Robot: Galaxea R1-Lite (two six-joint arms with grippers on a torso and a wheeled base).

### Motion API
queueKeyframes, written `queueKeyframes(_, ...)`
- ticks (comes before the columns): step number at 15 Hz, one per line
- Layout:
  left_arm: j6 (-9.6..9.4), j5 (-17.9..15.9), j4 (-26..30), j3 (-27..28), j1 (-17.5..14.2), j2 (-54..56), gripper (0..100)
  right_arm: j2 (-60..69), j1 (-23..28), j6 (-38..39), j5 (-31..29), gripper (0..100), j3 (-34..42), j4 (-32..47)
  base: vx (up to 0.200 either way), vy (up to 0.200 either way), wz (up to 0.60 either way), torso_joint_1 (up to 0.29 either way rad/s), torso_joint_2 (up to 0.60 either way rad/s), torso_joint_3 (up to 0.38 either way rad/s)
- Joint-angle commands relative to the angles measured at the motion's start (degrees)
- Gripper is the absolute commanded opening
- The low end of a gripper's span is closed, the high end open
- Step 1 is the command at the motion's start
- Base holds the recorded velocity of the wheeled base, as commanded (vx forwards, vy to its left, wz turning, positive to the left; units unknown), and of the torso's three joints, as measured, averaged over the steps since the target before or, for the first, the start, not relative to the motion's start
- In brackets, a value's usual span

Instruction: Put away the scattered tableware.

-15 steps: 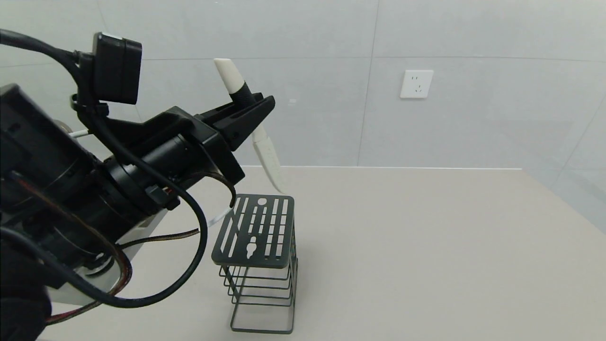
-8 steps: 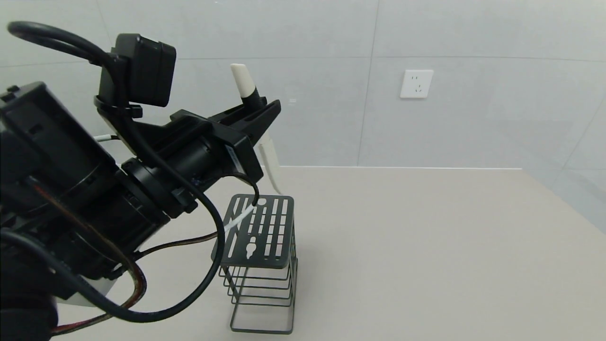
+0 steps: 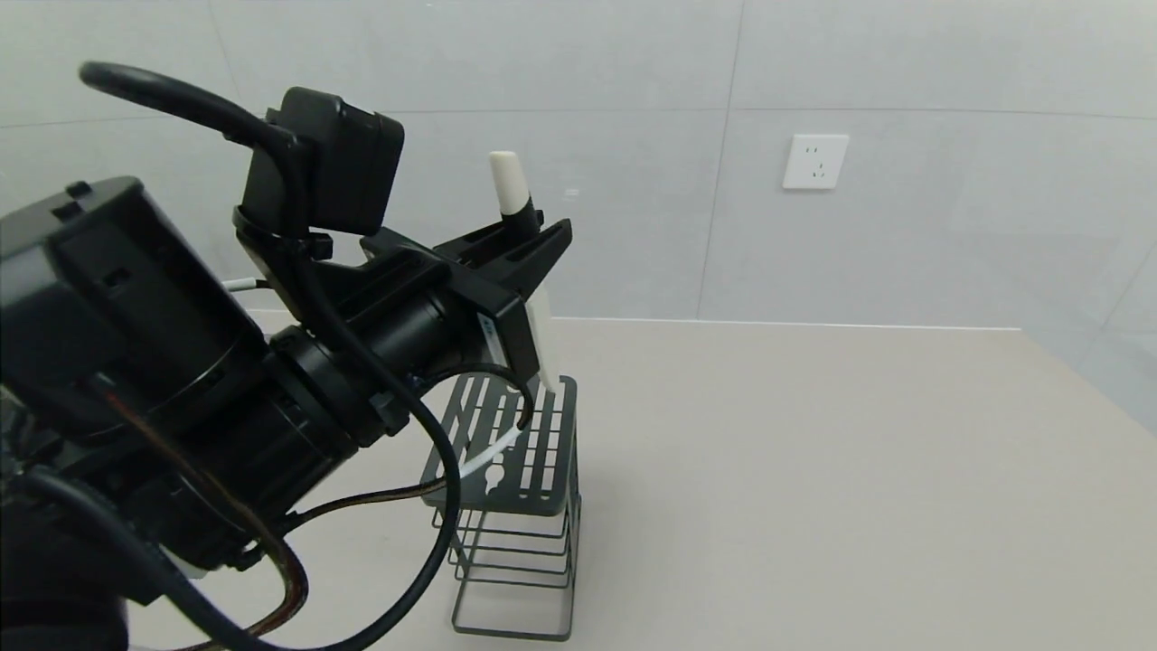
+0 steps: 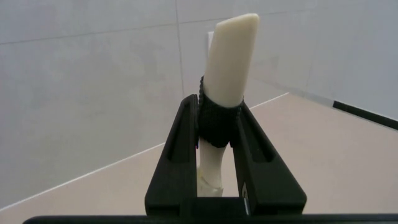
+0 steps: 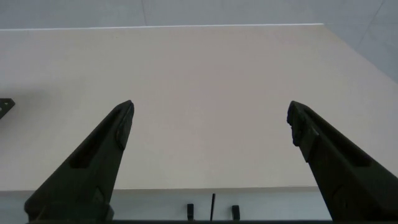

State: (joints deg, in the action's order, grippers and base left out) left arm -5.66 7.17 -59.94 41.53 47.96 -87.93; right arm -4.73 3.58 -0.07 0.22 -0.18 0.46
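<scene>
My left gripper [image 3: 535, 242] is shut on a white knife [image 3: 508, 179], gripping the black band on its handle. The knife stands nearly upright, handle up, blade [image 3: 543, 354] pointing down. Its tip meets the back right part of the dark slotted knife rack [image 3: 515, 502], which stands on the beige table [image 3: 813, 470]. Whether the tip is inside a slot I cannot tell. In the left wrist view the knife [image 4: 231, 56] rises between the fingers of the left gripper [image 4: 216, 111]. My right gripper [image 5: 210, 112] hangs open over bare table with nothing between its fingers.
A tiled wall with a white socket [image 3: 815, 161] backs the table. The tabletop [image 5: 211, 68] stretches wide to the right of the rack. The rack's corner [image 5: 5, 106] shows beside the right gripper. Loose cables [image 3: 425, 488] hang from the left arm near the rack.
The left gripper has carried the knife right and down, turning it more upright, so the blade tip now reaches the rack's top. The head camera has shifted slightly.
</scene>
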Motion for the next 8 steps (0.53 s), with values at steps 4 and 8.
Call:
queueKeyframes(4,-1.90,0.39,-1.32,-0.05,0.47,-3.04,0,-0.19,0.02,-0.01,0.04,100,0.01,-0.02,0.000,0.000,0.00,0.000,0.00,0.000)
queueKeyframes(8,-1.81,5.40,-1.41,0.13,2.93,-4.18,0,-0.19,0.02,-0.01,0.04,100,0.01,-0.02,0.000,0.000,0.00,0.000,0.00,0.000)
